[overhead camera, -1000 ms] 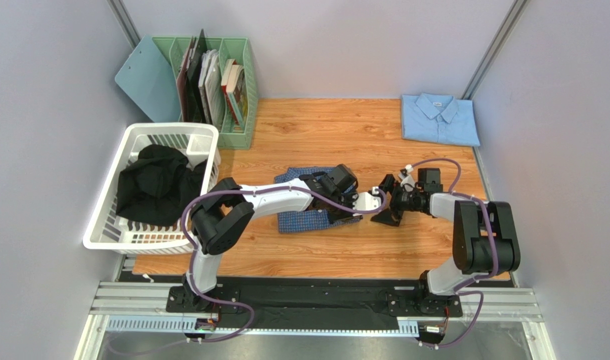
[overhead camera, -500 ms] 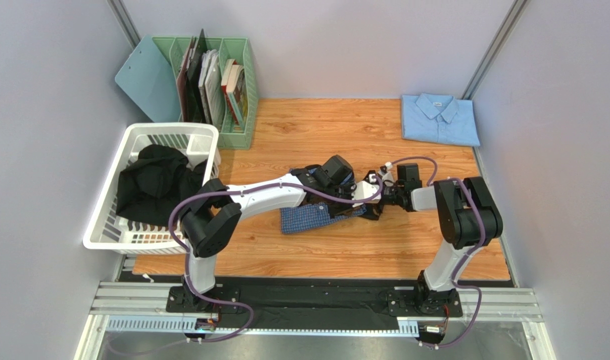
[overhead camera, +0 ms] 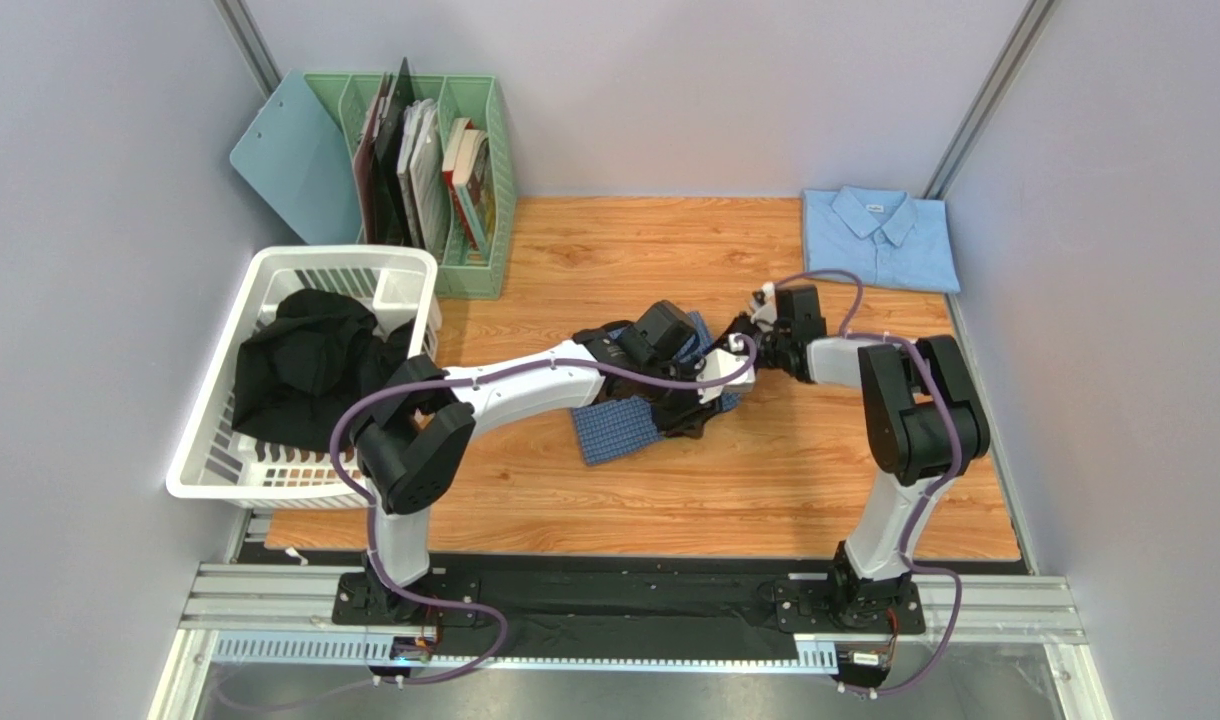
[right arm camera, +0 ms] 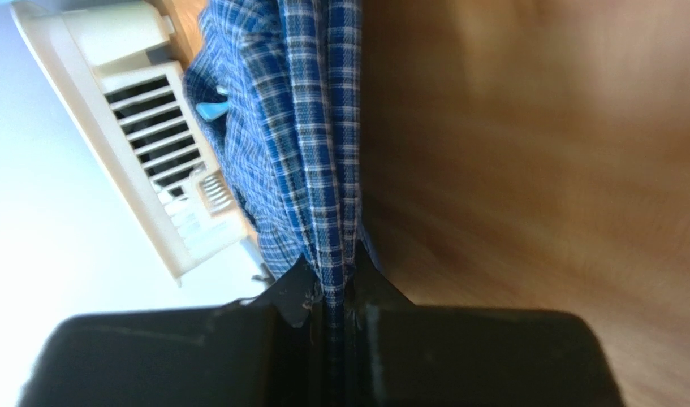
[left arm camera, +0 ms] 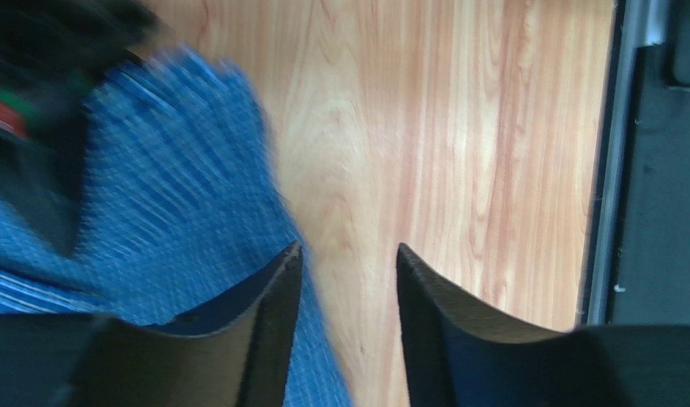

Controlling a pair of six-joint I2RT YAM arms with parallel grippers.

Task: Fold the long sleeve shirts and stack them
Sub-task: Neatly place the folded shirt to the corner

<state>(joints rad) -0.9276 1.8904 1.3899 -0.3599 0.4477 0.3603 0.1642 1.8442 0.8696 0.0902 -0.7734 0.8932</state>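
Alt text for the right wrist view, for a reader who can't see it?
The right end effector is shut on a fold of the blue checked shirt. A white slatted basket shows at upper left, blurred wooden table at right.

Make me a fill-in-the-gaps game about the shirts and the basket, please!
1. The right arm's jaws are ____ on the mid-blue checked fabric shirt.
2. The left arm's jaws stand ____, with wood showing between them.
3. The folded pale sky-blue collared shirt lies at the far ____ corner of the wooden table.
4. The white plastic laundry basket holds ____ clothes.
Missing words: shut; open; right; black.
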